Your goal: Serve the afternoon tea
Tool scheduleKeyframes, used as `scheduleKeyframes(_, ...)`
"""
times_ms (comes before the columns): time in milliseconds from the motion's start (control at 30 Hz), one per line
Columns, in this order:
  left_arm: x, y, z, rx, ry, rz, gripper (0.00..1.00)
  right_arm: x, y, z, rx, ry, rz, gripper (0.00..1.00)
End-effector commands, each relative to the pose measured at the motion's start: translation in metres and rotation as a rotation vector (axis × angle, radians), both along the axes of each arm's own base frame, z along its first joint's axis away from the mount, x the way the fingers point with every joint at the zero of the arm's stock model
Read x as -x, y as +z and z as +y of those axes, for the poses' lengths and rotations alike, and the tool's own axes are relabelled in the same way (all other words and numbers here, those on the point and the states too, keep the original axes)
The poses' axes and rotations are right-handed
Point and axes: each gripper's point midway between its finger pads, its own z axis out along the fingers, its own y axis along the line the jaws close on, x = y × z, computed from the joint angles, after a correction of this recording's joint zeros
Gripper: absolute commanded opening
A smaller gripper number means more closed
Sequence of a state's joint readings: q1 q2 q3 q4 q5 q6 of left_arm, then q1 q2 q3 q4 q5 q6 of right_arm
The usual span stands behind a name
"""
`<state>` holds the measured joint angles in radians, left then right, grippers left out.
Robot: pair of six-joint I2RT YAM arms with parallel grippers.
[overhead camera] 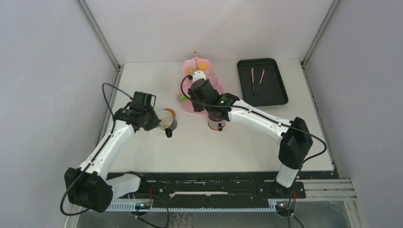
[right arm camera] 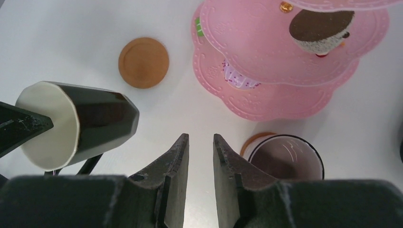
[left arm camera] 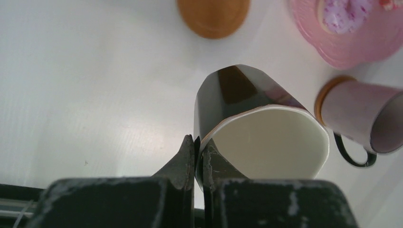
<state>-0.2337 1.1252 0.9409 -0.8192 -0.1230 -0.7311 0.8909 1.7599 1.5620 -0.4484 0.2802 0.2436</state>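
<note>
Dark faceted mug (left arm camera: 259, 121), cream inside, tilted, its rim in the clenched left pincer (left arm camera: 197, 142); right pincer (right arm camera: 200, 140) parted, empty.

You have one dark mug (right arm camera: 81, 123), cream inside, tipped steeply sideways near the bare coaster (right arm camera: 143, 62), and the other mug (right arm camera: 285, 159) upright on the second coaster (right arm camera: 251, 140), beside the pink stand (right arm camera: 285, 102) carrying toy pastries (right arm camera: 321, 28).

The left arm (overhead camera: 107, 147) and the right arm (overhead camera: 259, 121) share one build, with white tubular links between bulky black joints. A thin black cable (overhead camera: 105, 92) loops off each. A green light (overhead camera: 221, 101) glows on the right arm. The black, wedge-shaped fingers (right arm camera: 173, 166) have scuffed, paler edges.
</note>
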Motion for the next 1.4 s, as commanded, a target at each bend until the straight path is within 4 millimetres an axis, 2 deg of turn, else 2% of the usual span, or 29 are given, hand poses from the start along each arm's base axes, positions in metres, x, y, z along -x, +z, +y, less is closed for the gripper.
scheduleKeyframes(0,-0.018,0.039,-0.036,-0.005,-0.196,-0.062,0.00,-0.001,0.028,-0.020,-0.043,-0.058,-0.036,0.33)
scheduleKeyframes(167,-0.014,0.037,-0.066,-0.020,-0.313,-0.016,0.00,-0.001,0.030,-0.045,-0.038,-0.124,-0.035,0.33)
scheduleKeyframes(400,-0.003,0.034,-0.102,-0.037,-0.451,0.036,0.00,-0.002,0.045,-0.082,-0.066,-0.202,-0.061,0.33)
scheduleKeyframes(800,-0.006,0.021,-0.145,-0.003,-0.486,0.062,0.00,-0.010,0.060,-0.127,-0.149,-0.326,-0.088,0.38)
scheduleKeyframes(900,-0.007,0.016,-0.150,0.005,-0.414,0.073,0.00,-0.009,0.062,-0.131,-0.165,-0.322,-0.073,0.42)
scheduleKeyframes(1133,-0.017,0.004,-0.159,0.080,-0.200,0.038,0.00,0.001,0.065,-0.136,-0.145,-0.300,-0.053,0.43)
scheduleKeyframes(1367,-0.014,-0.005,-0.172,0.104,-0.071,0.030,0.00,0.011,0.064,-0.140,-0.135,-0.280,-0.027,0.43)
